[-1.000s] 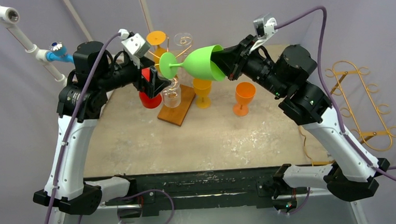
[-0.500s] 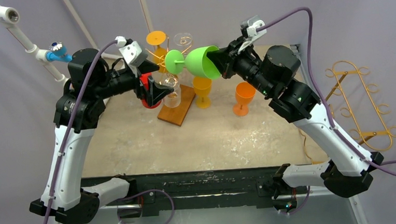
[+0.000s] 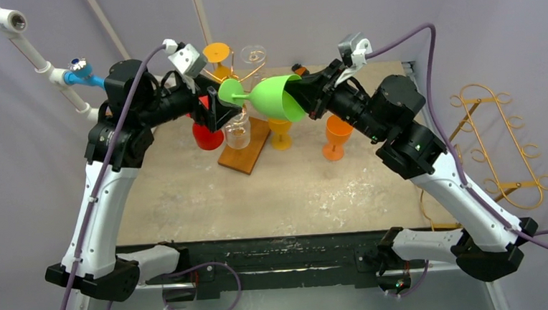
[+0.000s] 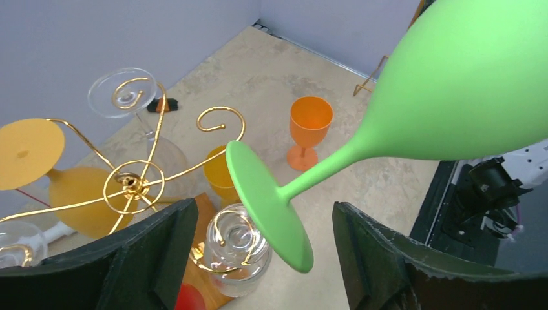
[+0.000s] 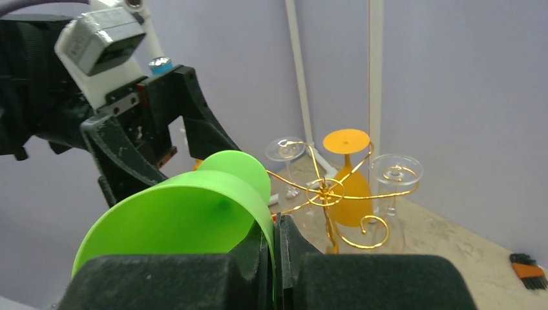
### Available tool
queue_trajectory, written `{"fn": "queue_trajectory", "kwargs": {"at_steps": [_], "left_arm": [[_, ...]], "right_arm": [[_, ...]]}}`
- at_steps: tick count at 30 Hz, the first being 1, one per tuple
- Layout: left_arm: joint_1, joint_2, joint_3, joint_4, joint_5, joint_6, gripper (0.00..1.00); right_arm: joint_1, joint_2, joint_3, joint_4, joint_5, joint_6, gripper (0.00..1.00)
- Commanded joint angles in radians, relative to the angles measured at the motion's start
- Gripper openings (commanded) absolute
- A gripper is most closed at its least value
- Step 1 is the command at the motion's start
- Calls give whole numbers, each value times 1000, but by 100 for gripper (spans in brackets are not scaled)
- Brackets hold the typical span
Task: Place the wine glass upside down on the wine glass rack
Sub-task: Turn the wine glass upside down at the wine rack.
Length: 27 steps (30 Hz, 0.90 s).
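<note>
Left wrist: orange goblet (image 4: 310, 124) beyond glass (image 4: 452, 84)

The wine glass (image 3: 271, 97) is matte lime green all over. The wine glass rack (image 4: 132, 184) is shiny gold wire on a brown wooden base (image 3: 246, 153), carrying a yellow-orange glass (image 4: 29, 152) and clear glasses (image 4: 123, 93). The table (image 3: 295, 190) is mottled beige, with an orange goblet (image 3: 338, 135) near its middle and a red glass at the rack.

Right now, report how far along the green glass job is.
Done: the green wine glass is lifted, with the right tool shut on its rim. In hand: its foot sits inside the open left tool, apparently a handover. Left: invert it and hang it on the gold rack.
</note>
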Motion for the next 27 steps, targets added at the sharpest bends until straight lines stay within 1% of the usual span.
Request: {"fn": "queue_trajectory", "kwargs": {"at_steps": [1,5,8,10,12,13,14,17,19,22,25,27], "left_arm": [[-2,17,-3,11,86,-55,75],[-2,41,32,-11,102,-41,36],[-2,62,62,-46,102,1,13],[-2,64,78,-61,87,32,0],[-2,54,88,-55,49,66,0],[-2,46,95,-44,26,88,0],[-2,37,102,-34,4,110,0],[-2,-3,103,36,-49,198,0],[-2,-42,76,102,-68,268,0],[-2,-116,2,230,-60,398,0],[-2,-194,-100,327,19,553,0],[-2,-229,-129,352,65,633,0]], "right_arm": [[12,-33,-35,136,-86,14,0],[31,-38,-73,173,-110,8,0],[44,-64,-122,225,-109,-4,0],[44,-76,-141,229,-107,-6,2],[45,-81,-135,191,-103,-9,18],[44,-84,-127,155,-105,-11,30],[44,-88,-121,117,-104,-11,45],[45,-124,-119,10,-115,-14,75],[44,-152,-123,-58,-158,-29,87],[44,-191,-121,-183,-186,-67,98],[43,-205,-89,-314,-247,-108,99],[43,-200,-49,-357,-304,-119,99]]}}
